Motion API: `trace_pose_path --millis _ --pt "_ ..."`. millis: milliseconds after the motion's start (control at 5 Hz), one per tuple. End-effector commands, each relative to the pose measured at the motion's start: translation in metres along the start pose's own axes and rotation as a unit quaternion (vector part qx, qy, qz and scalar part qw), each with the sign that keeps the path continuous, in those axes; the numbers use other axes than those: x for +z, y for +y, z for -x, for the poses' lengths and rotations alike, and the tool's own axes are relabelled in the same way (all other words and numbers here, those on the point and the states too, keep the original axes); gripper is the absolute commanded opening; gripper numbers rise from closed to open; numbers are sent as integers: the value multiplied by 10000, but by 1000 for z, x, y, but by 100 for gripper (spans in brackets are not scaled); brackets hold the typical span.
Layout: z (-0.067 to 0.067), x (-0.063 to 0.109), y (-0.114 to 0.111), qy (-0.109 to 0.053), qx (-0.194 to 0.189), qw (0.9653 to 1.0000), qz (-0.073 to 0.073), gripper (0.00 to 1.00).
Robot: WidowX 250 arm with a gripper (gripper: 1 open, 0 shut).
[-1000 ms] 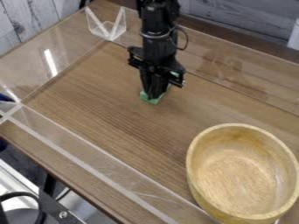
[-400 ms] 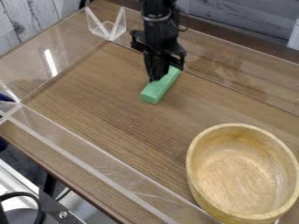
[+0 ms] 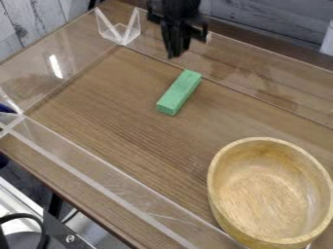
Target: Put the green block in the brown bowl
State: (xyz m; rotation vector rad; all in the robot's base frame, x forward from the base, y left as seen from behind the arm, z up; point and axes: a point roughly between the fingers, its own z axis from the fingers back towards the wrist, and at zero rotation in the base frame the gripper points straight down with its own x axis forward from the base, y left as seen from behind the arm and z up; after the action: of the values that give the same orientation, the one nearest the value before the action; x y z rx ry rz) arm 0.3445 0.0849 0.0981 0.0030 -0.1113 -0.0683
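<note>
The green block (image 3: 180, 91) lies flat on the wooden table (image 3: 117, 126), its long side running diagonally from near left to far right. My gripper (image 3: 176, 53) hangs above and just behind the block's far end, pointing straight down. Its fingers are shut with nothing between them, and a clear gap separates them from the block. The brown bowl (image 3: 224, 160) stands upright at the near right corner, empty, well apart from both block and gripper.
Low clear acrylic walls (image 3: 78, 160) border the table on the left and near sides. A clear plastic stand (image 3: 117, 27) sits at the back left, close to the arm. Bare wood lies between the block and the bowl.
The gripper has lifted off the block and drawn back toward the far side, still shut. The block stayed on the table and now shows in full.
</note>
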Motion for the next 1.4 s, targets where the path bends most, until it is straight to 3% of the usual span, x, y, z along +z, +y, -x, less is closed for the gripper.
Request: trace_pose_path --millis 0,200,400,600,1000,1200 --pt "-15 15 6 -246 -35 9995 -200 0" --pt "-21 5 6 -72 -73 9996 -250 100" --pt "-26 -11 6 38 -163 9994 -292 0" --pt "-31 -23 5 117 -241 9991 -332 100" --pt "-28 -46 4 575 -130 9973 -431 100" --pt "-27 -54 6 677 -74 9968 -426 100"
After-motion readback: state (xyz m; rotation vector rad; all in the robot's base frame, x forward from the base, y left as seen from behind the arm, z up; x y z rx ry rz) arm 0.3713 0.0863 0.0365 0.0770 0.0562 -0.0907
